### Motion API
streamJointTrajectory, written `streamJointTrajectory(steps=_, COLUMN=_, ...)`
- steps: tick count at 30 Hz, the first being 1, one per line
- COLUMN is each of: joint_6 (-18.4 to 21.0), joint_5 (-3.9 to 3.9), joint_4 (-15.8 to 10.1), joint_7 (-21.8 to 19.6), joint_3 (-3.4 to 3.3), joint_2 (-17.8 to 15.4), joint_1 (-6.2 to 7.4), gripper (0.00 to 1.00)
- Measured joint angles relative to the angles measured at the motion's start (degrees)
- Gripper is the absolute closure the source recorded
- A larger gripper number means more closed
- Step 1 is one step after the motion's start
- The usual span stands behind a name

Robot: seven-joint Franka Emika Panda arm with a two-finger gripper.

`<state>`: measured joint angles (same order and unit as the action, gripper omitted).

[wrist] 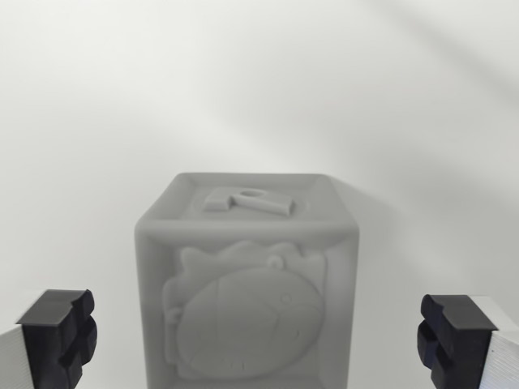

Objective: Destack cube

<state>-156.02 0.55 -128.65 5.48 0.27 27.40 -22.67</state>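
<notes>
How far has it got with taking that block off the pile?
Nothing looks done yet. The grey cube stands untouched on the white surface. In hand: the hand is open, with one finger on each side of the cube, touching nothing. Left: closing, lifting, setting it aside. Any block beneath is out of view.

The bottom edge cuts off the grey cube [247, 284], hiding its base and whatever it rests on. Both black fingers [58, 336] are cropped by the lower corners. The raised letter on the cube's top is too foreshortened to read.
</notes>
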Motion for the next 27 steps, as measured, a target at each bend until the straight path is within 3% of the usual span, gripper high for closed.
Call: streamJointTrajectory(steps=27, joint_6=12.72, joint_5=0.00, joint_4=-1.24, joint_7=0.02, joint_3=0.02, joint_2=-14.12, joint_1=0.00, gripper=0.00)
